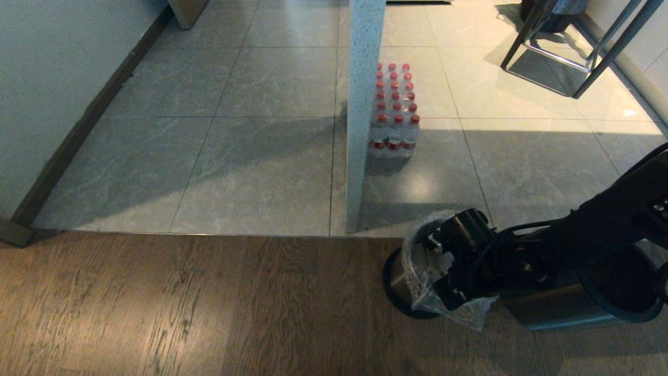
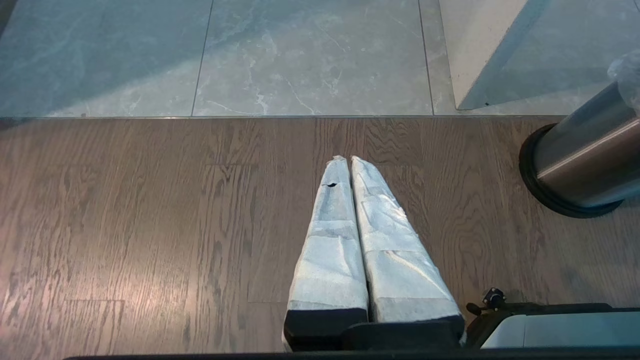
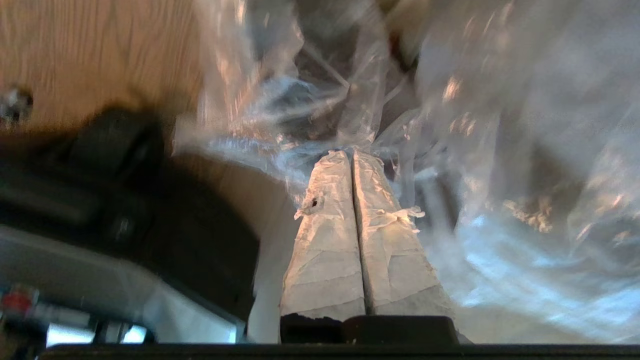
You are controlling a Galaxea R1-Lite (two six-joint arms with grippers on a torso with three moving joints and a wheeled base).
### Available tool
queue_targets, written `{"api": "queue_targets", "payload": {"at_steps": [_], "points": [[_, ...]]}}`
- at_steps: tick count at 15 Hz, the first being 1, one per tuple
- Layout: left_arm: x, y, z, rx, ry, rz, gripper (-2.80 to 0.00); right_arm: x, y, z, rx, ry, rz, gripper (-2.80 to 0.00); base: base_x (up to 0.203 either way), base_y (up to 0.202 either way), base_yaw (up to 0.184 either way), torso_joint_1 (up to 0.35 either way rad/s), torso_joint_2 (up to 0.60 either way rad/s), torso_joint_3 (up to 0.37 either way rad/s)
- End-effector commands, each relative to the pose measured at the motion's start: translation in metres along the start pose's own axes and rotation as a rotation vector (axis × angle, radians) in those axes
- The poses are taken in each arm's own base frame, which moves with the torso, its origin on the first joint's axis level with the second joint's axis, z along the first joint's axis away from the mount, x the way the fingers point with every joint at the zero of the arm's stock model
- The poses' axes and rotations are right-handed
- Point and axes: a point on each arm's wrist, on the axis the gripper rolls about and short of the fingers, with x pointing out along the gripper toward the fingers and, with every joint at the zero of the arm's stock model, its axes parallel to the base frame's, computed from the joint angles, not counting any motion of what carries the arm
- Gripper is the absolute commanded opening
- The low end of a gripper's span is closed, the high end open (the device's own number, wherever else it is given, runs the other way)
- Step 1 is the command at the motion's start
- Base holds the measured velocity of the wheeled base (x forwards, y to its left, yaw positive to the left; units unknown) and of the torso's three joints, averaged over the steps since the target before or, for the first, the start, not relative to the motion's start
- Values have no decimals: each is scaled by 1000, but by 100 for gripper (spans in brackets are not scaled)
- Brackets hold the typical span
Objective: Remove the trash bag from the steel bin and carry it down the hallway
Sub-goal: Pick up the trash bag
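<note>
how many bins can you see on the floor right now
2. The steel bin, lined with the trash bag, stands on the wood floor beside the pillar's foot. A second dark bin sits far back, top right, partly cut off. Others may be hidden.

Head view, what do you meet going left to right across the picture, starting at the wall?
Grey wall → white speckled pillar → pack of red-capped bottles → steel bin with the trash bag → right gripper, shut on the bag.

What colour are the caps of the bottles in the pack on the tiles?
Red caps on the bottles, clearest in the head view.
</note>
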Motion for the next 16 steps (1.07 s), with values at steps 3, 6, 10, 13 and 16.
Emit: {"api": "queue_targets", "payload": {"at_steps": [3,6,10,13,16], "points": [[0,0,0,0,0,0,-280,4,-8,11,17,-101,-33,-280,0,0,0,0,0,0],[0,0,0,0,0,0,-280,10,-14,15,23,-139,-73,-280,0,0,0,0,0,0],[0,0,0,0,0,0,-280,16,-29,25,26,-218,-146,-280,0,0,0,0,0,0],[0,0,0,0,0,0,-280,19,-40,34,51,-264,-192,-280,0,0,0,0,0,0],[0,0,0,0,0,0,-280,19,-50,36,52,-274,-222,-280,0,0,0,0,0,0]]}}
